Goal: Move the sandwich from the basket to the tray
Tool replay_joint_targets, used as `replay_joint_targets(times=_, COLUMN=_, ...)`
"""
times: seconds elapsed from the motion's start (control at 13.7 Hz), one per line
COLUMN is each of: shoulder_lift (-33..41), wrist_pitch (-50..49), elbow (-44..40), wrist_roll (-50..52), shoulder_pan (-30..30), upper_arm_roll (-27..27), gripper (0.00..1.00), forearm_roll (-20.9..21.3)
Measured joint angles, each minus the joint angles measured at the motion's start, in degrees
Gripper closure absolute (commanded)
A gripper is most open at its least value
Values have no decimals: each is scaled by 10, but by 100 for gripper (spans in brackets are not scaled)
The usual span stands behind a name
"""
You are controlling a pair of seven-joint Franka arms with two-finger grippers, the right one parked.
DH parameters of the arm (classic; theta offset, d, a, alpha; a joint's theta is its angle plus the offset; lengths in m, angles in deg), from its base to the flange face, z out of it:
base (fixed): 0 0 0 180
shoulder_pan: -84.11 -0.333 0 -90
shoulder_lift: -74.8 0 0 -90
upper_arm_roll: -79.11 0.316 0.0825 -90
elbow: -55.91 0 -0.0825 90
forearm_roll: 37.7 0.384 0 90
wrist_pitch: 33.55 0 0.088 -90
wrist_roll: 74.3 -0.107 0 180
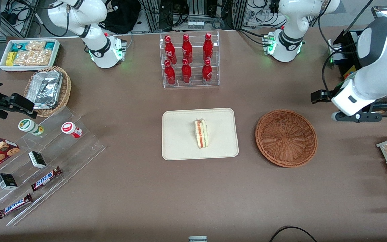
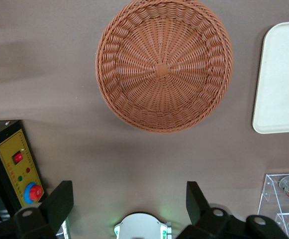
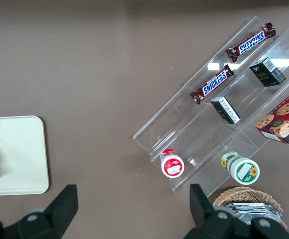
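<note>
Already your sandwich lay on the tray, long axis running toward the front camera, while the empty-handed gripper hung spread above the empty basket.

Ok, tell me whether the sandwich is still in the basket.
No, the basket holds nothing; the sandwich lies on the tray, gripper open.
</note>
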Motion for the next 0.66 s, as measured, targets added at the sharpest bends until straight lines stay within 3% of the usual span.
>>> replay_joint_targets(times=0.66, shoulder_lift=23, wrist_pitch=-78, elbow=-80, wrist_roll=-1, shoulder_pan=0, upper_arm_roll=-4, gripper=0, forearm_roll=0)
